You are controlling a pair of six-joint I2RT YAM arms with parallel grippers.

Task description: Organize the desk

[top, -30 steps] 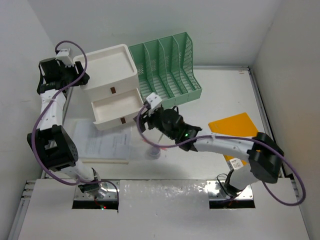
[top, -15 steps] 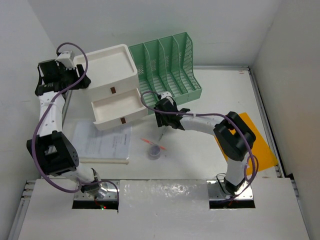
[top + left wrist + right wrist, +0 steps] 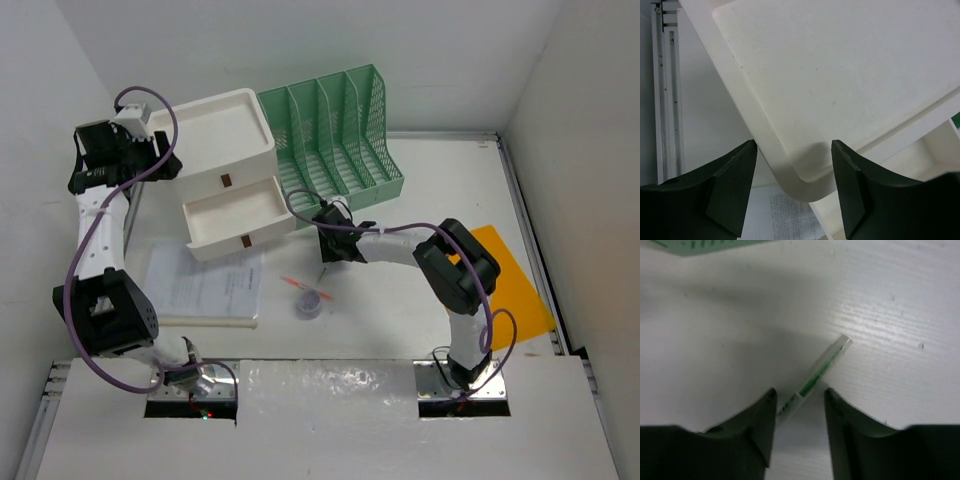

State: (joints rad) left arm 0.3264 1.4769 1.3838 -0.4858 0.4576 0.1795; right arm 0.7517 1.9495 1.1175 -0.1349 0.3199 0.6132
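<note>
Fingers [image 3: 756,432] straddle pen [image 3: 818,374], maybe touching (wrist-only).

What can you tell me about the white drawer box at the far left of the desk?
The drawer box is white and plastic-looking, with a shallow tray top with rounded corners. Two drawer fronts with small brown handles show; the lower drawer is pulled out and looks empty. It stands upright on the desk, beside the green file rack, with papers lying before it. The left gripper has its fingers either side of one top corner; whether they press it cannot be told.
</note>
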